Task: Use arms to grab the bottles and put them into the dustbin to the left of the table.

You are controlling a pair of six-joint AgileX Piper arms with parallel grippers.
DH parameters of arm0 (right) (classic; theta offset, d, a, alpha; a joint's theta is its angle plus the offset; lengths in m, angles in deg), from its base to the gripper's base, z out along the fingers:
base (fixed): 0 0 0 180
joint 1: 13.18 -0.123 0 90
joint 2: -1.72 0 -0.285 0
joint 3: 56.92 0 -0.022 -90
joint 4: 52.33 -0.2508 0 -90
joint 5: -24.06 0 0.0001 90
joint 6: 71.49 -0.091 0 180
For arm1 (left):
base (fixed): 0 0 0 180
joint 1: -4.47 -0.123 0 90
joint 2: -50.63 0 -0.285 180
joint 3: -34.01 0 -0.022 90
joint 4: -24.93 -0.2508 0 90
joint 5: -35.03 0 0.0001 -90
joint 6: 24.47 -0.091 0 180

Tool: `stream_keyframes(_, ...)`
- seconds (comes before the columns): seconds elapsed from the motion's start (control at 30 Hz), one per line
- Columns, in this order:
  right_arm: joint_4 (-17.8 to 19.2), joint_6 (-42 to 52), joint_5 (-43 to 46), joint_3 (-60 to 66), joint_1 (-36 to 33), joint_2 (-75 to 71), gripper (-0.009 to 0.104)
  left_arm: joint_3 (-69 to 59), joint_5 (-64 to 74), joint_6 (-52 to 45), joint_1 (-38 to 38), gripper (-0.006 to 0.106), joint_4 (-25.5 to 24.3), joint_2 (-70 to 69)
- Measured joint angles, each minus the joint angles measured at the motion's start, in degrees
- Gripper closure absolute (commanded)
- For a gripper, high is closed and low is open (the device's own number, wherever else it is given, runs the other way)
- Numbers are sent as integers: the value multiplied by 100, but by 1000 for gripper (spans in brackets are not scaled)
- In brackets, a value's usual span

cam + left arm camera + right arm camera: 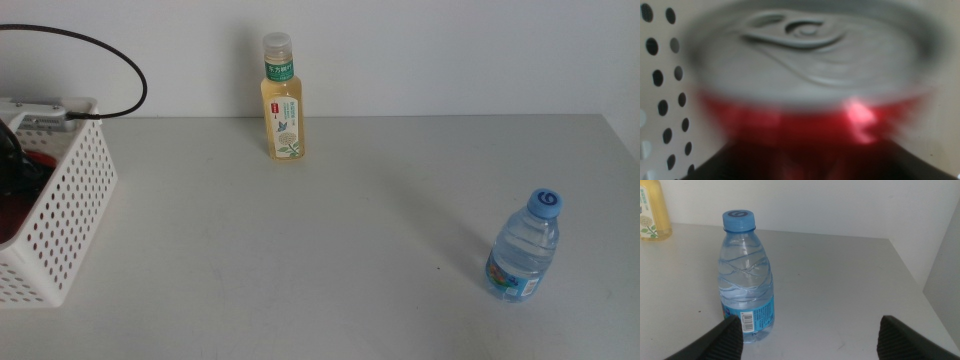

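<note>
Table (pixel 330 260): wide, plain light grey, with a white wall behind its far edge.
Bin (pixel 70 215): white perforated basket at the table's left edge, cut off by the picture's side; something red and dark shows inside.
Left gripper: down in the bin, out of clear sight in the middle view. Its wrist camera is filled by a blurred red can (pixel 805 80), silver top and pull tab up, with the bin's holed wall (pixel 660 100) just beside it. Dark jaw shapes show under the can, but the blur hides whether they grip it, so its state cannot be told.
Can, why here: probably at the drop point, since it is already within the bin walls.
Tea bottle (pixel 281 100): upright near the far edge, left of centre, well apart from the bin.
Water bottle (pixel 524 246): upright near the right edge, towards the front, blue cap on.
Right gripper (pixel 810 335): released, jaws spread wide and low; the water bottle (pixel 746 275) stands just ahead, near one jaw, not between them.
Open room: bare tabletop between both bottles and the bin, so the way leftward looks free.
</note>
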Motion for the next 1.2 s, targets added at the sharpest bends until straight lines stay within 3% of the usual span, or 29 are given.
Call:
stream_keyframes(0.1, 0, 0, 0, 0, 0, 0, 1, 28, 40, 0, 0, 7, 0, -5)
stream_keyframes(0.37, 0, 0, 0, 0, 0, 0, 1, 28, 215, -37, 5, 7, 0, -252)
stream_keyframes(0.67, 0, 0, 0, 0, 0, 0, 1, 28, 359, -42, 93, 14, 32, -1689)
stream_keyframes(1.2, 0, 0, 0, 0, 0, 0, 1, 28, 958, -19, 1166, 17, 278, -3889)
